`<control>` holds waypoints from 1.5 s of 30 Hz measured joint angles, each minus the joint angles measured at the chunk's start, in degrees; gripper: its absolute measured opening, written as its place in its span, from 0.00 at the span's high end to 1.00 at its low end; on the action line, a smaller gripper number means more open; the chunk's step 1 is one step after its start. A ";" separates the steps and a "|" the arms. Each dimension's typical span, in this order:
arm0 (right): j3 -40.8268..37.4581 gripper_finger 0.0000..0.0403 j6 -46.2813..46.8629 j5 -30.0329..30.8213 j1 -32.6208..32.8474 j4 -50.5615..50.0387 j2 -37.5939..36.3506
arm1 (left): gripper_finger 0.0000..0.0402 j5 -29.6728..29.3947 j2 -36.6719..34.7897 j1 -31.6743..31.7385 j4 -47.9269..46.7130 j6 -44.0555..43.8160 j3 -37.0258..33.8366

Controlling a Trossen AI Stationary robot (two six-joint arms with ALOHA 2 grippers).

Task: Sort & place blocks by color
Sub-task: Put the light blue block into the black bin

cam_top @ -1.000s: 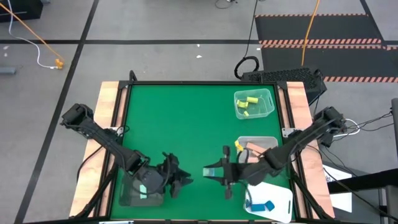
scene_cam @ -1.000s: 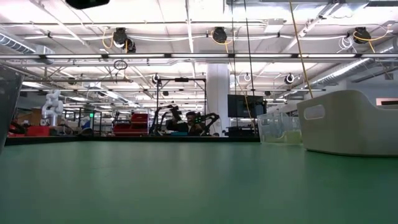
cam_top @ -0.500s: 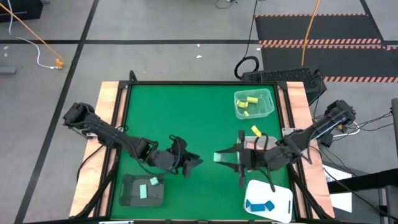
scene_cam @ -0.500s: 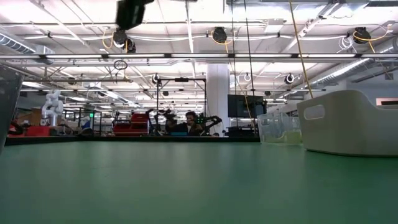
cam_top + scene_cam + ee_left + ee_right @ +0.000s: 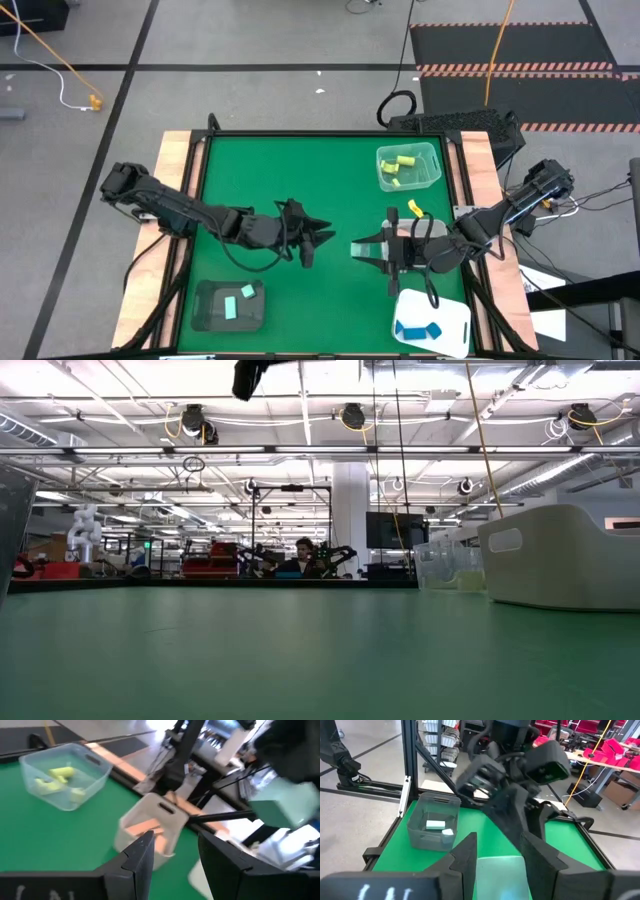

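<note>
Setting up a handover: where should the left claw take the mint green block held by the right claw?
Best take the mint green block by its free end, about level with the right claw's fingertips and facing the left claw. That claw, open and facing it, could come in from its own side and close on the flat faces left bare.

The tan-pink blocks (image 5: 404, 236) lay mostly hidden under the right arm at about four o'clock on the table. The mint green block (image 5: 501, 868) in the right gripper (image 5: 499, 854) was blurred, its lower part cut off.
</note>
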 joint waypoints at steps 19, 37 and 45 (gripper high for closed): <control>0.00 0.72 1.73 -0.31 0.02 -2.51 0.02 | 0.62 18.20 0.02 -1.08 0.94 -28.29 -0.01; 0.00 0.72 1.07 -0.33 0.02 -2.16 0.02 | 0.84 19.17 0.11 -1.83 7.61 -14.09 -0.01; 0.00 0.73 -4.64 1.07 0.04 1.39 0.04 | 0.53 16.59 0.88 -1.87 8.24 -15.87 -0.01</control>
